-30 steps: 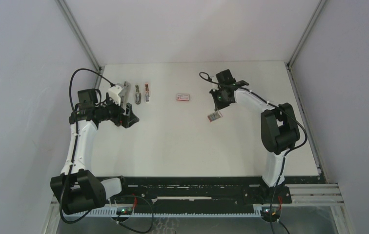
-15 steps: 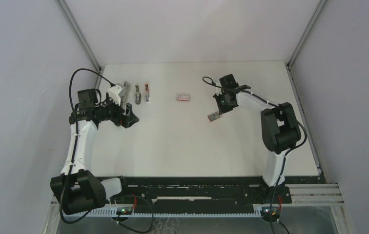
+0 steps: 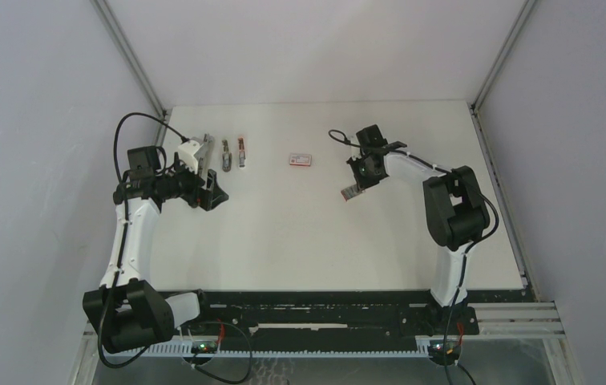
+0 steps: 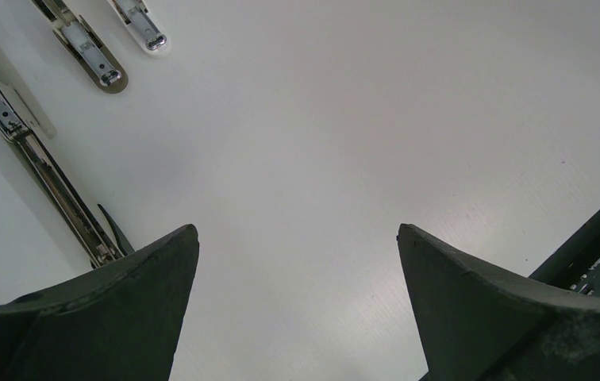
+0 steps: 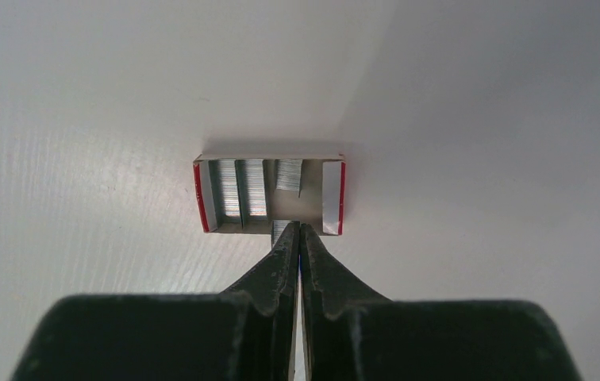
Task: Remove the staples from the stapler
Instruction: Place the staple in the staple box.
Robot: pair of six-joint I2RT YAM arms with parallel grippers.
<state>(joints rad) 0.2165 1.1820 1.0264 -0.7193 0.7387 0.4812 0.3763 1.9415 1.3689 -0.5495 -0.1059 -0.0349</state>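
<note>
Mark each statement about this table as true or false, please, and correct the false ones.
1. The left gripper is open. True.
2. The right gripper is open too. False: it is shut, with its tips at the near edge of the small tray.
3. The small tray holds grey staples. True.
4. The left gripper holds a stapler part. False: nothing is between its fingers, and the stapler parts lie apart from it.
</note>
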